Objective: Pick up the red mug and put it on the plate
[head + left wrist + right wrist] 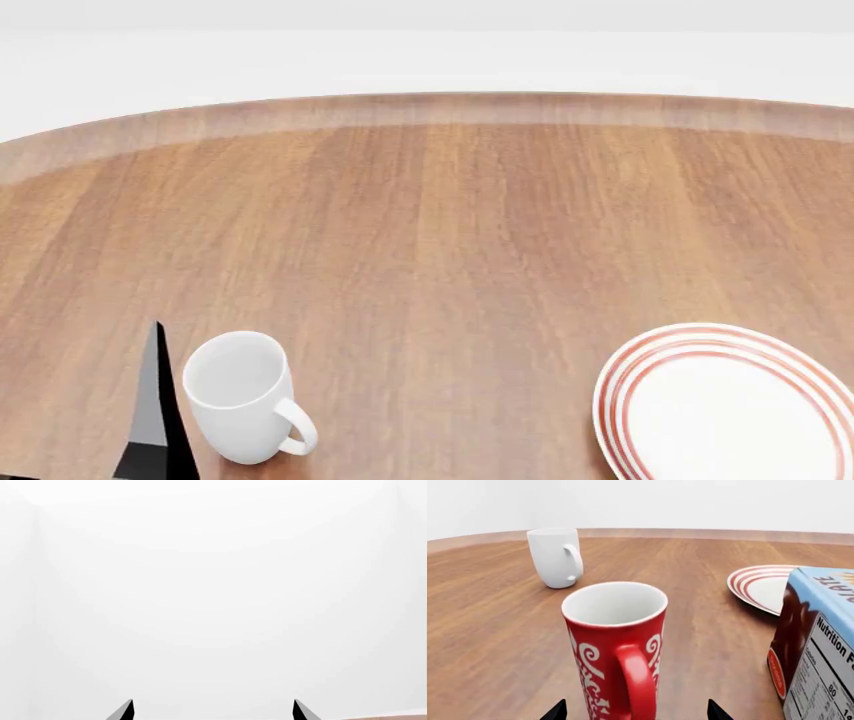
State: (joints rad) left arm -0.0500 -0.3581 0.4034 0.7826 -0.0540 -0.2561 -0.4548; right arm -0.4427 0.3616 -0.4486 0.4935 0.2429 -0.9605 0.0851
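The red mug [616,645], tall with white swirls and a white inside, stands upright on the table in the right wrist view, its red handle [638,682] turned toward the camera. My right gripper [636,713] is open, one fingertip on either side of the mug's lower body, apart from it. The plate [758,584], white with red rings, lies further off beyond a carton; the head view shows the plate [727,412] at the near right. The red mug is out of the head view. My left gripper [212,711] is open and empty, facing a white wall; one of its fingers [156,410] rises beside the white mug.
A plain white mug [242,397] stands at the near left of the wooden table [441,230]; the white mug [555,556] also shows in the right wrist view. A blue and brown carton [820,650] stands close beside the red mug, between it and the plate.
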